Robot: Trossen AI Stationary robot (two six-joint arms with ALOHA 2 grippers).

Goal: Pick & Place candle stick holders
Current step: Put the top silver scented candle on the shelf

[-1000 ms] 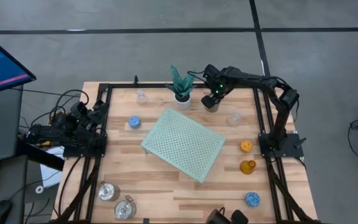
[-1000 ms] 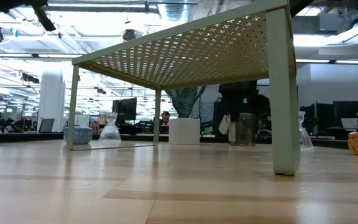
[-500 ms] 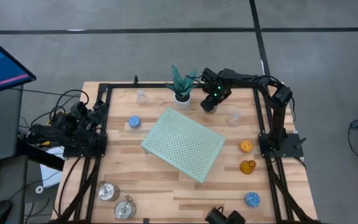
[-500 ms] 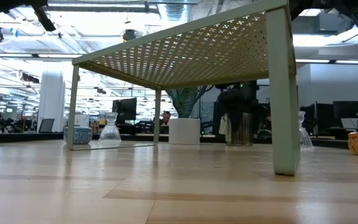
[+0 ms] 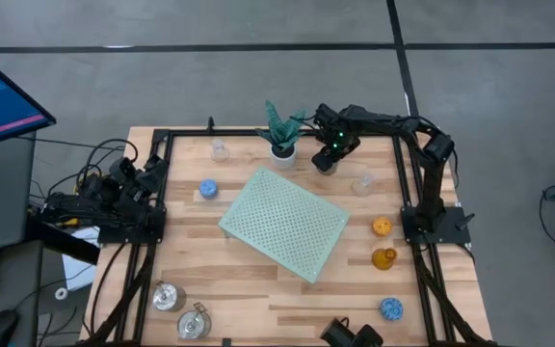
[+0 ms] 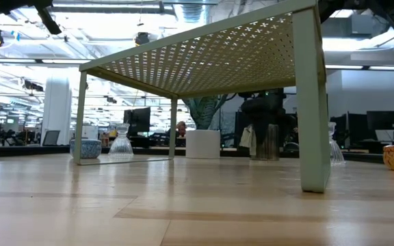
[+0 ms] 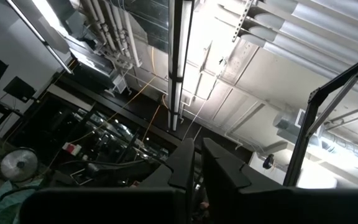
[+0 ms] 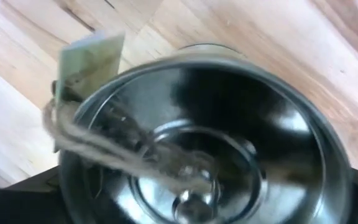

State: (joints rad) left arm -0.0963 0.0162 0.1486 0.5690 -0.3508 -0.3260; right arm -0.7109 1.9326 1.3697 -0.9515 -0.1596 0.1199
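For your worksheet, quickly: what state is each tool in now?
Left tool: shut, holding nothing, parked at the table's left edge.
Right tool: open around the silver holder.

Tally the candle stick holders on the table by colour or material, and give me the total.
silver metal holders: 3
clear glass holders: 2
blue holders: 2
orange holder: 1
amber glass holder: 1
Total: 9

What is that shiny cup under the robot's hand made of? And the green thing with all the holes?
The cup looks like polished silver metal: it mirrors light, with twine and a paper tag attached. The green rack seems painted sheet metal, matte pale green, punched with holes, though it might be plastic.
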